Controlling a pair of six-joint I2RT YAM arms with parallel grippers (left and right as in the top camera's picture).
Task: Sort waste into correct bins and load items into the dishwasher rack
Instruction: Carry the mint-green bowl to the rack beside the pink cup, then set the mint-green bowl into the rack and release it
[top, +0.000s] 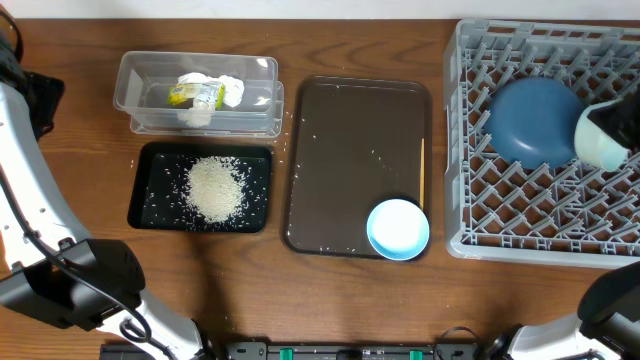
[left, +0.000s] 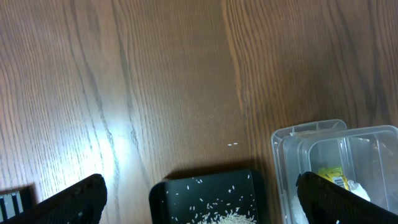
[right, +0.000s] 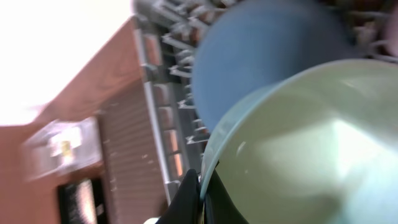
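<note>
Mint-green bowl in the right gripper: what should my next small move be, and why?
Probably ease the mint-green bowl down into the dishwasher rack, onto the free pegs beside the dark blue plate, then open. The right gripper pinches the bowl's rim, and overhead the bowl is over the rack's right side. Whether it touches the pegs yet is unclear.

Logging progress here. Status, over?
Left gripper open near black tray. Right gripper shut on mint-green bowl, over rack beside dark blue plate. Light blue bowl not yet loaded, on brown tray. Path looks clear.
</note>
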